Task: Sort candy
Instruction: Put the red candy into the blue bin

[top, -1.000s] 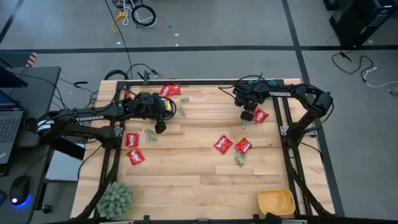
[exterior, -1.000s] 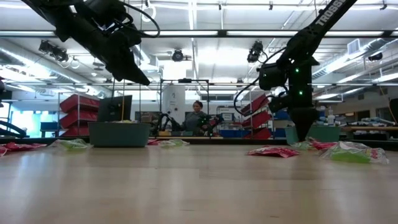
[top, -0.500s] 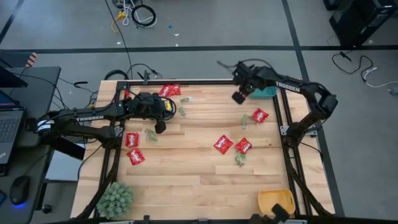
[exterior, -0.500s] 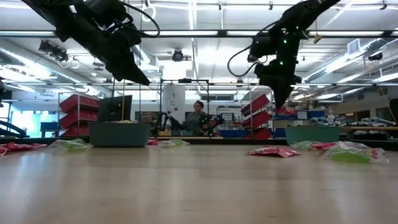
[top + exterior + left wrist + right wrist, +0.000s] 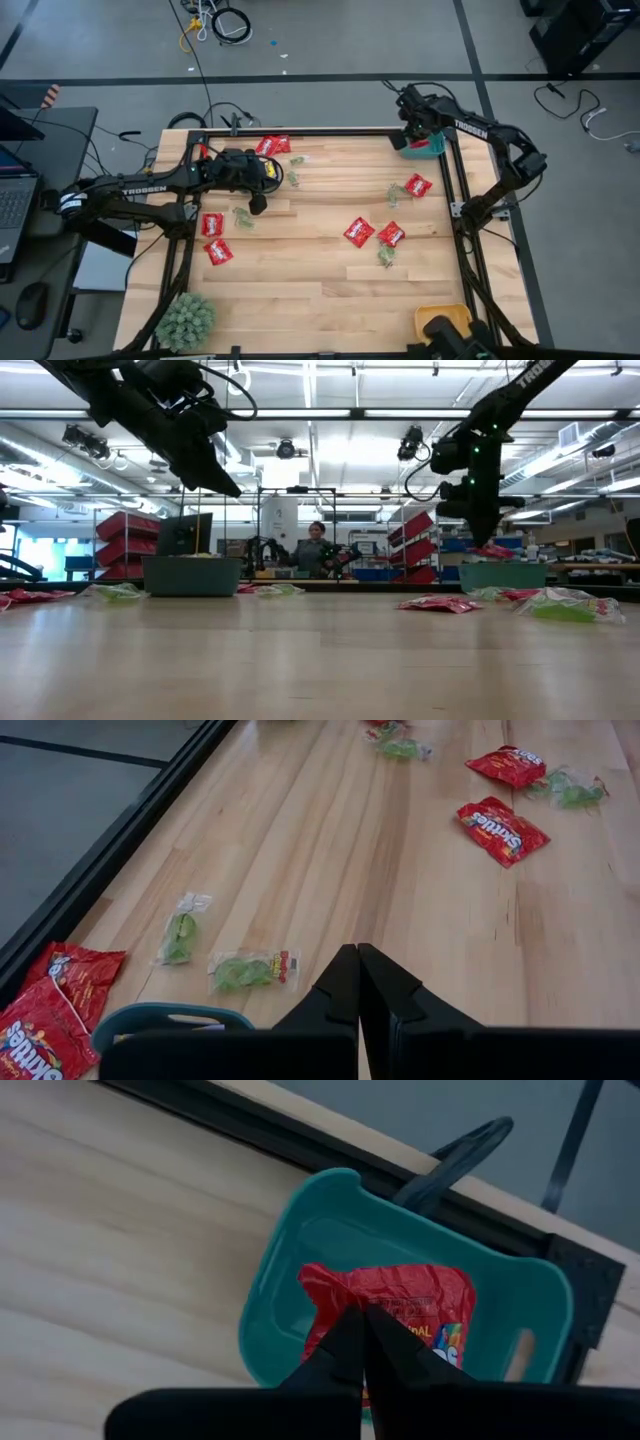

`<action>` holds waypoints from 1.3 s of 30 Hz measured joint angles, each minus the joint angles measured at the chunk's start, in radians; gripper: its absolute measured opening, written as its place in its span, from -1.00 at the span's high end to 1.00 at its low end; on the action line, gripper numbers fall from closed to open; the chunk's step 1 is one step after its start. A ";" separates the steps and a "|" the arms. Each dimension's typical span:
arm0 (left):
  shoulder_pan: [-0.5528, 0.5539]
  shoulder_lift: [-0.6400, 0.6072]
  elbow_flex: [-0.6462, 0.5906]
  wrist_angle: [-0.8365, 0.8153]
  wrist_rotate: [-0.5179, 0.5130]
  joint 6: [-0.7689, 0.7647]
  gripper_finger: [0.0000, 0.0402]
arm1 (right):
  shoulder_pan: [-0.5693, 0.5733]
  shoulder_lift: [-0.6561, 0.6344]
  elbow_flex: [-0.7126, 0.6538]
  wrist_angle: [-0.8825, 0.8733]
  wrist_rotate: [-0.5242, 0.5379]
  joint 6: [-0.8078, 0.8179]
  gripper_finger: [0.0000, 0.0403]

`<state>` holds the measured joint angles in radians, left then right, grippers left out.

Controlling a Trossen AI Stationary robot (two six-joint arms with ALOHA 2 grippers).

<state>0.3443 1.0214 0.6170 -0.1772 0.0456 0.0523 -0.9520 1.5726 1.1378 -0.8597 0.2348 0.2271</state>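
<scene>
Bare table (image 5: 300,285) centre; candy (image 5: 359,232) scattered, perhaps obstructing.

We see bright, even light from ceiling strip lamps (image 5: 330,412) in the low view, which glare white. The desk (image 5: 300,280) shows only soft, faint shadows. In the low view the near desk surface is blurred; the wrist views look slightly soft.

One camera hangs overhead, looking straight down on the whole worktop (image 5: 300,290). Another sits at surface level, facing the room at twelve o'clock. Each wrist camera peers closely past its own claw; all share the worktop.
</scene>
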 joint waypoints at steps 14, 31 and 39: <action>0.000 0.000 0.000 0.009 0.000 -0.004 1.00 | 0.082 0.090 -0.023 0.072 -0.006 0.079 1.00; 0.000 0.000 0.000 -0.001 0.000 -0.004 1.00 | 0.121 0.095 -0.024 0.113 -0.020 0.130 1.00; 0.000 0.000 0.000 -0.002 0.000 -0.004 1.00 | 0.128 0.106 -0.029 0.183 -0.027 0.137 0.88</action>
<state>0.3441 1.0214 0.6167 -0.1789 0.0456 0.0479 -0.8244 1.6782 1.1091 -0.6768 0.2073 0.3645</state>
